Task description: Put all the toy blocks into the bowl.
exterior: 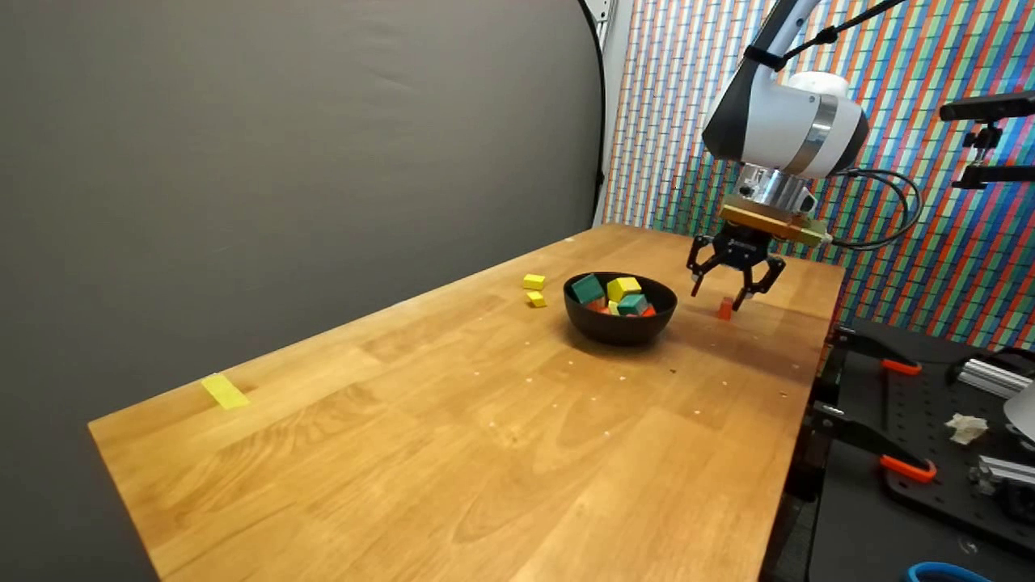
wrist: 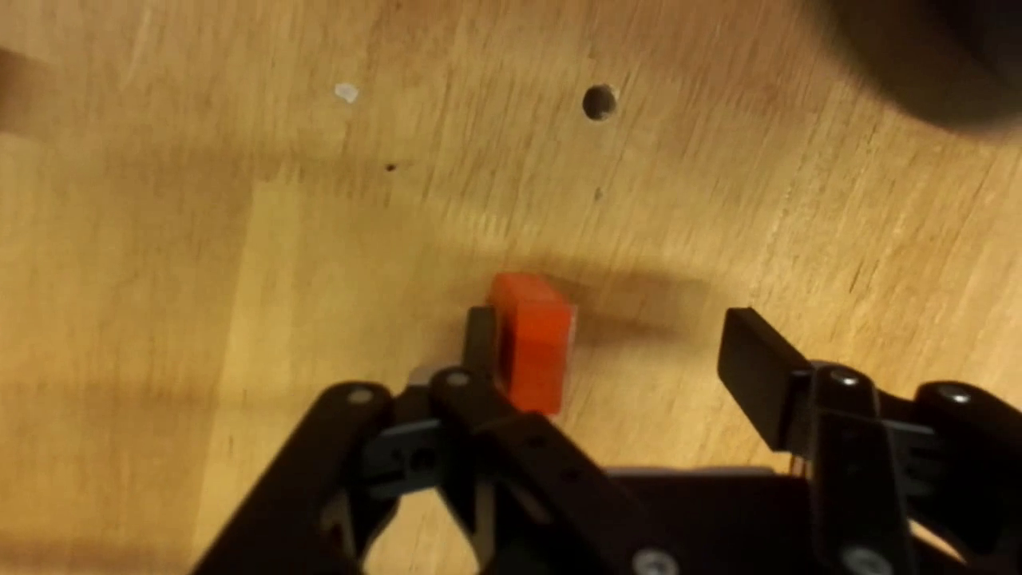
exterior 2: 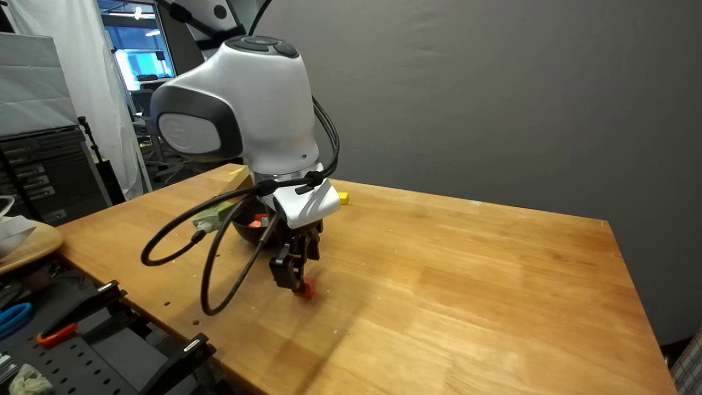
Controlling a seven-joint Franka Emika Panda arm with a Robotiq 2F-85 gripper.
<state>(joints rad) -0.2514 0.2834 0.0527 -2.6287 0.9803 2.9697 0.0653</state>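
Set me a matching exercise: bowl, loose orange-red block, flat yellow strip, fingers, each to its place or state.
1. bowl
2. loose orange-red block
3. flat yellow strip
4. fingers

A. on the table, right at its edge
B. spread apart
C. holding several blocks
D. between the fingers in the wrist view

Pairs: 1-C; 2-D; 3-A; 4-B

The robot arm (exterior 2: 277, 104) is white with dark grey patches (exterior 2: 231, 131). A shiny silver band (exterior: 815, 133) goes around it, upper right in an exterior view. Black cables (exterior 2: 206, 299) make big loops, left in an exterior view. The black gripper (exterior: 716, 298) has round silver screws (wrist: 655, 561), low in the wrist view.
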